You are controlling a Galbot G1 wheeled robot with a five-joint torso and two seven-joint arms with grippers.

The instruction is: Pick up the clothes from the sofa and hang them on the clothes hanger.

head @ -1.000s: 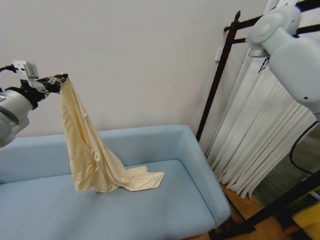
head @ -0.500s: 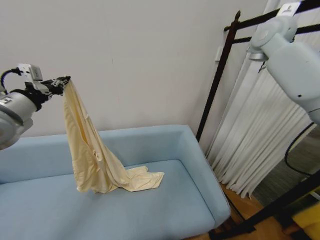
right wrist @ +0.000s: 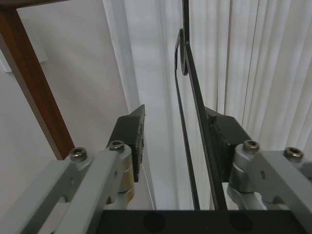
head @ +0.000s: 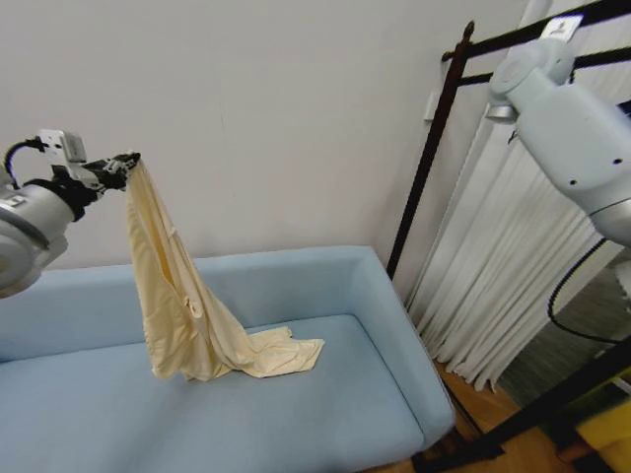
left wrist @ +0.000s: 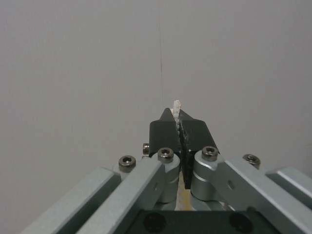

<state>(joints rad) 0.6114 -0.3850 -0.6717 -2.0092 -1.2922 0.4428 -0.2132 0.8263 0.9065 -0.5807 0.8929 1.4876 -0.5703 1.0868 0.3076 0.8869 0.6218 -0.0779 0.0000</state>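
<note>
Head view, left tool (head: 126,162) raised, pinching yellow garment (head: 182,315), right tool (right wrist: 175,114) spread around hanger (right wrist: 197,100)

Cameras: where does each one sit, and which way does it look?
Head view: on the head, looking down at sofa and cloth; left arm, right arm show.
Left wrist view: on the left wrist, facing the wall; left gripper pinches cloth.
Right wrist view: on the right wrist, facing curtain and hanger; right gripper open.
Shared: cloth, head and left wrist.
</note>
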